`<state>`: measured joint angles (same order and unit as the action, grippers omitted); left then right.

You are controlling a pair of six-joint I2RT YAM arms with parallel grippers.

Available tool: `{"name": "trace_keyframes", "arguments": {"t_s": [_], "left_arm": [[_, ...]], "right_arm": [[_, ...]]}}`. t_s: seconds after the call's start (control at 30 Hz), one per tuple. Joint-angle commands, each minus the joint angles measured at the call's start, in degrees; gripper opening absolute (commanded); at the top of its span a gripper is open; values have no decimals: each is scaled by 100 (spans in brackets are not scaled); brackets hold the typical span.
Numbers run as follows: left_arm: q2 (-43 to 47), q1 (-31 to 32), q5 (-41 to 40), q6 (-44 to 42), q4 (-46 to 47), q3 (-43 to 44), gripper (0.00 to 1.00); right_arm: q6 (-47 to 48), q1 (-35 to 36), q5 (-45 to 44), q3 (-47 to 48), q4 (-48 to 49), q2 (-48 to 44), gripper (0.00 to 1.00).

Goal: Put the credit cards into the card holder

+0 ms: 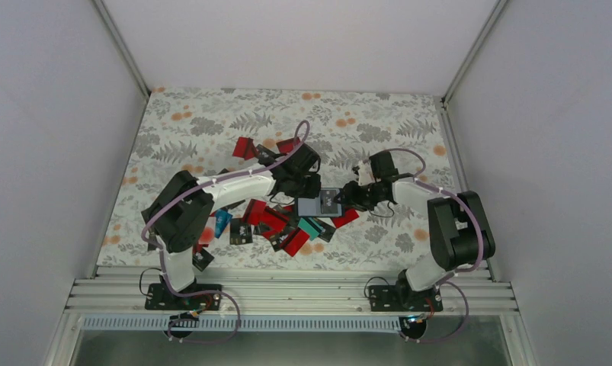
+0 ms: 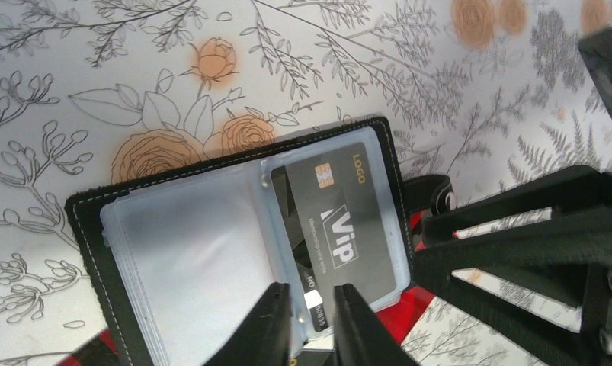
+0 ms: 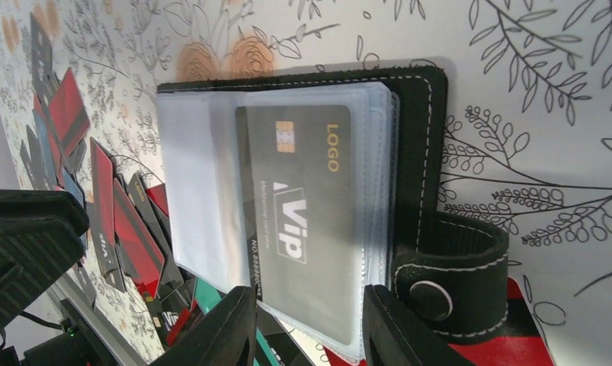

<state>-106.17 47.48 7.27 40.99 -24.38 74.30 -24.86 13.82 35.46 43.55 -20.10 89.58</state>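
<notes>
The holder (image 2: 84, 229) lies open on the floral table (image 1: 211, 122) at the edge of the card heap (image 1: 276, 225). It has a black stitched cover, a snap strap and clear sleeves, with one black VIP card (image 2: 341, 221) slotted in. The left gripper (image 2: 314, 328) has its fingers nearly together at that card's end, and the right gripper (image 3: 306, 328) straddles the sleeves' edge — whether either actually grips, I cannot tell.

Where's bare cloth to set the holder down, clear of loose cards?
Free: the far strip of cloth along the back wall, and the near-right patch between credit cards and right arm. Crowded: mid-table, where left gripper and right gripper meet at the card holder.
</notes>
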Motion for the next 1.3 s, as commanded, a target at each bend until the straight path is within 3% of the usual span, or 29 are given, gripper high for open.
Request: {"name": "trace_keyframes", "arguments": {"t_s": [0.0,0.27,0.8,1.27], "left_arm": [[-266,67,73,-365,90,84,11],[-637,115,276,-472,129,215,5],[-974,190,416,-547,282,218,4],[-1220,212,376,-461,361,-11,2]], "right_arm": [[16,-24,146,234,181,218,38],[47,-27,171,330,186,365,37],[60,-27,280,242,391,838,36],[51,-16,267,219,231,685,36]]}}
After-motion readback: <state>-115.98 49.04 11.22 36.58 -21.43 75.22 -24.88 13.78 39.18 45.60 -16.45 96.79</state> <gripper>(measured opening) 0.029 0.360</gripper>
